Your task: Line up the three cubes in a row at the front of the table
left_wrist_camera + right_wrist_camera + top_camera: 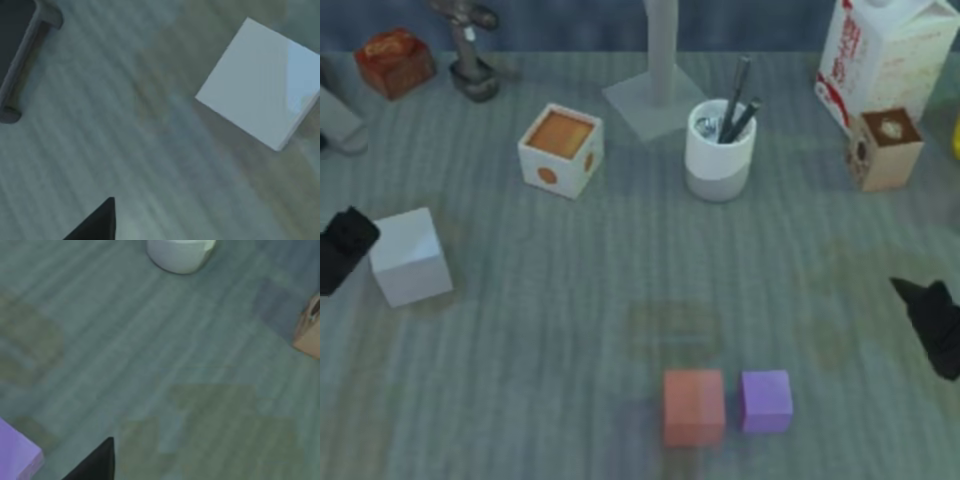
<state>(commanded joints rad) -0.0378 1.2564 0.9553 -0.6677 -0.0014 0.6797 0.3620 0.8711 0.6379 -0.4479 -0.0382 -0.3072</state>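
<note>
Beside my left gripper (350, 245), grip unclear, sits the matte pale blue-white cube (411, 256).

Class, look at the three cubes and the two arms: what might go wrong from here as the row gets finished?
1. The left gripper sits right beside the pale blue-white cube, the largest; closing off-centre might twist or nudge it instead of gripping.
2. The salmon-pink cube and lilac-purple cube already sit close together at the front, so setting the third down could bump them out of line.

Top view looks down; wrist views face the table (570, 300) closely.
</note>
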